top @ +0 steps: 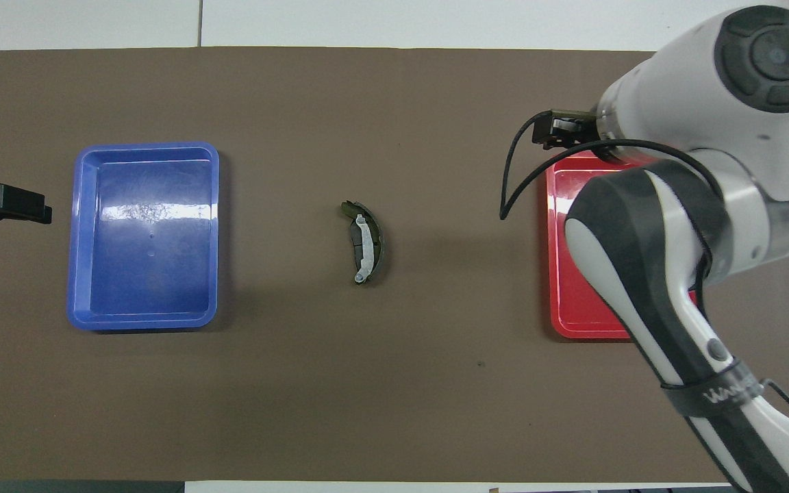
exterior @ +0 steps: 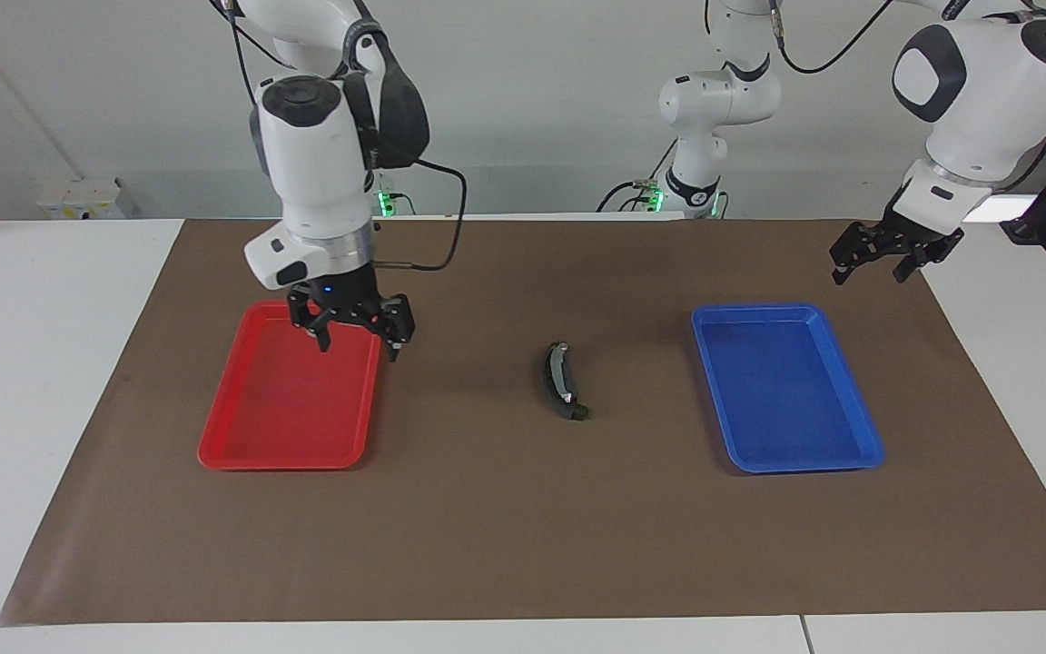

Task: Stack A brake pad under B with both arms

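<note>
One curved black brake piece, B (exterior: 562,381), lies on the brown mat between the two trays; it has a grey strip and a white spot, also seen in the overhead view (top: 366,244). A dark edge shows along its outer curve. I cannot tell if that edge is the A brake pad, and no separate short plain pad shows. My right gripper (exterior: 357,343) is open and empty, high near the red tray (exterior: 251,436) at its end farther from the robots. My left gripper (exterior: 873,270) is open and empty, raised over the mat beside the blue tray (exterior: 850,400); it also shows in the overhead view (top: 42,207).
The red tray (top: 566,301) sits toward the right arm's end, the blue tray (top: 86,226) toward the left arm's end; nothing shows in either. The brown mat (exterior: 523,527) covers most of the table. My right arm hides part of the red tray from above.
</note>
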`<act>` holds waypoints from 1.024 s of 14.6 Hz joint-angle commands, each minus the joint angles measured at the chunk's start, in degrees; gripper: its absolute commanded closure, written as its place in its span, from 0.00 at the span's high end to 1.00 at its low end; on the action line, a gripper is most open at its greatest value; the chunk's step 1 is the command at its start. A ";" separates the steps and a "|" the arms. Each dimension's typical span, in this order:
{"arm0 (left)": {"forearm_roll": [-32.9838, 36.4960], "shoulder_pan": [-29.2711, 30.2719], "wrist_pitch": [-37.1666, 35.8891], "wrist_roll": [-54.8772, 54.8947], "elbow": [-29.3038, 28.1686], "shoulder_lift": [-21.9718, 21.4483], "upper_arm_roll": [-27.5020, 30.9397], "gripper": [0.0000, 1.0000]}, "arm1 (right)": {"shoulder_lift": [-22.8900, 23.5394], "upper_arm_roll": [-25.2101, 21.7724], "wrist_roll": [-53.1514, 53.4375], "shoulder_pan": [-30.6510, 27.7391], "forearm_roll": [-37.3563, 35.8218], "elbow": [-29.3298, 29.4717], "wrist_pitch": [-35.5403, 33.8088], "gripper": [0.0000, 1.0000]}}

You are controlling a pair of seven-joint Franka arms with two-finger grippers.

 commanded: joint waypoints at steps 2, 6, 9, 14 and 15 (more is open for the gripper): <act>-0.67 0.53 0.20 -0.41 -1.15 -1.01 -0.14 0.99 | -5.39 0.93 -7.08 -6.72 -0.02 -1.67 -6.79 1.00; -0.67 0.53 0.20 -0.41 -1.15 -1.01 -0.14 0.99 | -8.03 0.85 -12.71 -11.83 1.81 -1.05 -14.80 1.00; -0.67 0.53 0.20 -0.41 -1.15 -1.01 -0.14 0.99 | -8.30 0.76 -14.64 -13.95 4.91 1.32 -19.29 1.00; -0.67 0.53 0.20 -0.41 -1.15 -1.01 -0.14 0.99 | -9.35 0.23 -17.90 -13.60 2.97 -0.17 -19.38 1.00; -0.67 0.53 0.20 -0.41 -1.15 -1.01 -0.14 0.99 | -9.53 0.06 -17.99 -13.86 3.06 -0.26 -19.56 1.00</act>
